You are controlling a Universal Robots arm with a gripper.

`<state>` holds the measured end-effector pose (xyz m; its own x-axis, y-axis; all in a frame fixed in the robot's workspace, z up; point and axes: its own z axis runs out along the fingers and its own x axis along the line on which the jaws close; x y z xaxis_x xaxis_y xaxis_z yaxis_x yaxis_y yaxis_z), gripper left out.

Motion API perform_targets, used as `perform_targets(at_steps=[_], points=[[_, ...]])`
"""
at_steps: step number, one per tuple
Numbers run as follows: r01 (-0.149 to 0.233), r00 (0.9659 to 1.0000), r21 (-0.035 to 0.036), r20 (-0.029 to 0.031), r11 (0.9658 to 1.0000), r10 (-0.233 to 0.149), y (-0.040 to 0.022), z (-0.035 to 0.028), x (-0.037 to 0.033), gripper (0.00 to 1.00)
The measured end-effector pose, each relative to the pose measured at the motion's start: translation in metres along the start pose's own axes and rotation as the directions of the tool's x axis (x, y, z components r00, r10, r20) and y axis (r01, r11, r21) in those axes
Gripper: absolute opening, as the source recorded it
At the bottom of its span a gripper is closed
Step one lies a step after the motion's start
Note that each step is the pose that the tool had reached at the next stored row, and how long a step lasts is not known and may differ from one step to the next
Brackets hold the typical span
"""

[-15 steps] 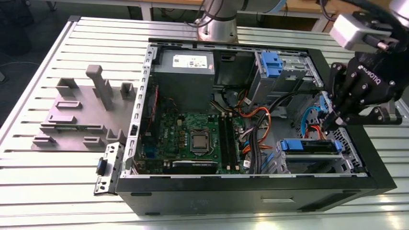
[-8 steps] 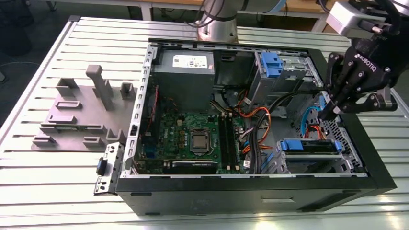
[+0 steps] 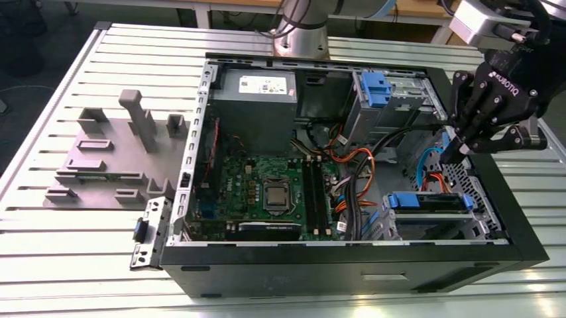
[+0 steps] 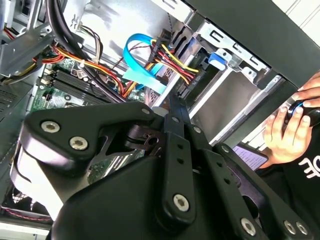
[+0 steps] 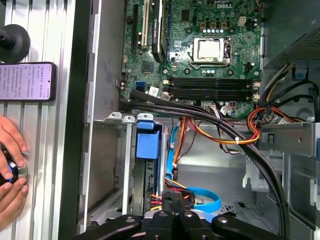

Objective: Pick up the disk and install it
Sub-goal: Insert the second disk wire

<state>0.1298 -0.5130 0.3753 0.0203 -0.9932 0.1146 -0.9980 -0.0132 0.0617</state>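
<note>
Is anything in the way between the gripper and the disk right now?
Yes. Red and yellow power wires and a blue flat cable run between the gripper and the disk, close beside its bay.

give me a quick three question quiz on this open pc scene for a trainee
1. True or false: the gripper hangs over the grey fixture plate beside the computer case.
2. In the exterior view, the tab of the drive carrier nearest the gripper is: A red, B blue, C green.
3. In the first wrist view, what lies on the table near the person's hand?

Key:
1. False. It hangs over the case's side at the exterior view's right, fingers shut.
2. B.
3. A phone.
</note>
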Motion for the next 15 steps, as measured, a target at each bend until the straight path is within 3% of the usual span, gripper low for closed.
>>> perform_targets(at_steps=[4, 5, 8, 11, 12, 15], points=[[0.000, 1.0000, 0.0000, 0.0000, 1.0000, 0.000, 0.0000, -0.0004, -0.0029, 0.11], [0.000, 1.0000, 0.0000, 0.0001, 1.0000, 0.000, 0.0000, -0.0004, -0.0031, 0.17], [0.000, 1.0000, 0.0000, 0.0024, 1.0000, 0.000, 0.0000, -0.0004, -0.0036, 0.17], [0.000, 1.0000, 0.0001, 0.0047, 1.0000, 0.000, -0.0001, -0.0005, -0.0041, 0.24], [0.000, 1.0000, 0.0001, 0.0060, 1.0000, 0.000, 0.0000, -0.0005, -0.0042, 0.31], [0.001, 0.9999, 0.0003, 0.0134, 1.0000, -0.001, -0.0001, -0.0006, -0.0048, 0.31]])
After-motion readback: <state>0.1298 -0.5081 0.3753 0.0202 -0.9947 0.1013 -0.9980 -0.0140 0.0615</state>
